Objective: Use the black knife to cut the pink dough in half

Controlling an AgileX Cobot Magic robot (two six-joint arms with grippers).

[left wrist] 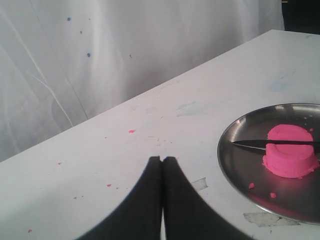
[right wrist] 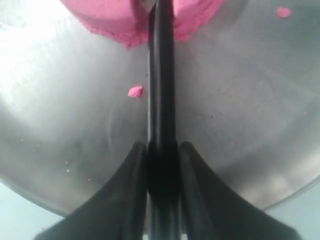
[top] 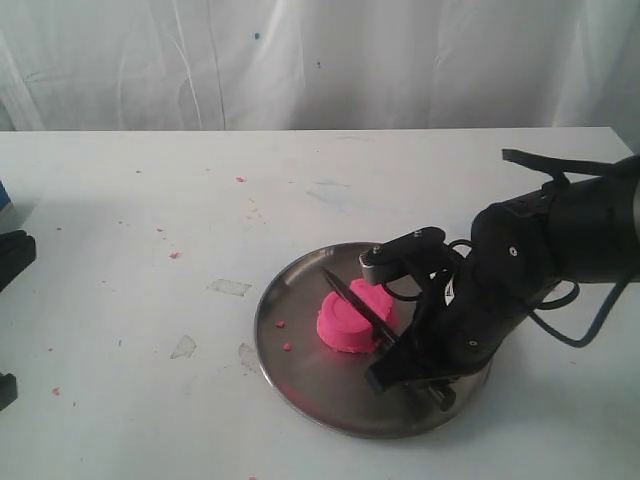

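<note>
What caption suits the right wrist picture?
Gripper holds the black knife sunk into pink dough on a steel plate.

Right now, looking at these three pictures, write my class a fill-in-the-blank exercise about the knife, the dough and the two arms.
1. The pink dough sits on a round metal ____.
2. The black knife is held by the ____ arm's fingers.
3. The blade is pressed into the ____.
4. The left fingers are shut and hold ____.

Missing words: plate; right; dough; nothing
</note>
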